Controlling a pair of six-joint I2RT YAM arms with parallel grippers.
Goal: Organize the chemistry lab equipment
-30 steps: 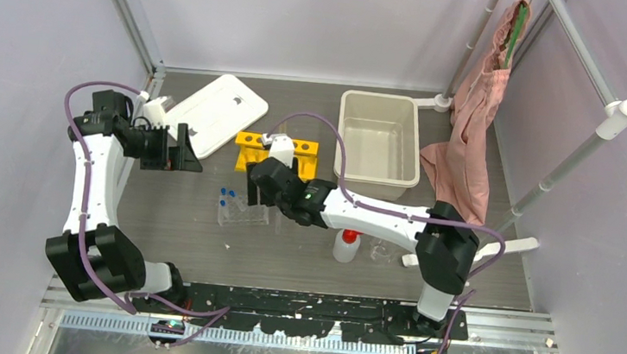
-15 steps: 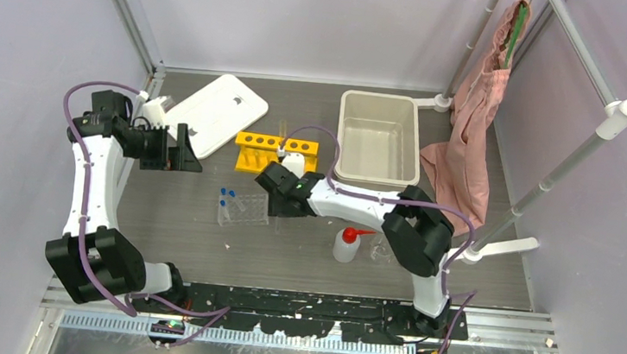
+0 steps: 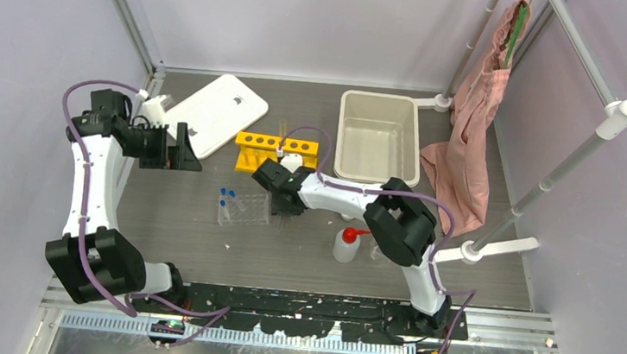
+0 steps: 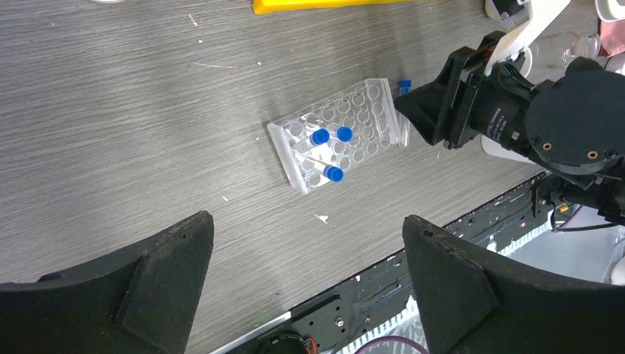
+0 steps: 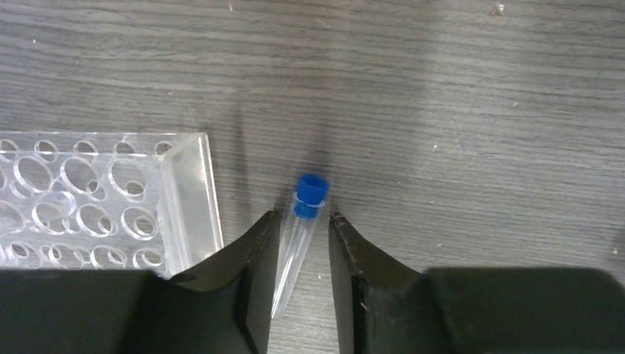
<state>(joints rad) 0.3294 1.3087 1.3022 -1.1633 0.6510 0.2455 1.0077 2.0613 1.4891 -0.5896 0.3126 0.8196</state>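
Observation:
A small blue-capped vial (image 5: 301, 225) lies on the table just right of the clear tray (image 5: 184, 199). My right gripper (image 5: 304, 217) is low over it, its jaws narrowly apart on either side of the vial, with a gap showing on the right side. In the top view the right gripper (image 3: 283, 207) sits beside the tray (image 3: 244, 208). Three blue-capped vials (image 4: 333, 174) stand in the tray (image 4: 295, 147). My left gripper (image 4: 307, 220) is open and empty, held high at the left (image 3: 187, 152). The yellow rack (image 3: 276, 150) holds one glass tube (image 3: 282, 132).
A white squeeze bottle with a red spout (image 3: 345, 243) and a small glass beaker (image 3: 381, 251) stand right of my right gripper. A beige bin (image 3: 342, 136) and a white lid (image 3: 215, 114) are at the back. A pink cloth (image 3: 467, 148) hangs at the right by a white pole stand (image 3: 503, 246).
My right arm has folded in to the left, and its gripper has come down from near the yellow rack to the table right of the tray. The left arm has not moved.

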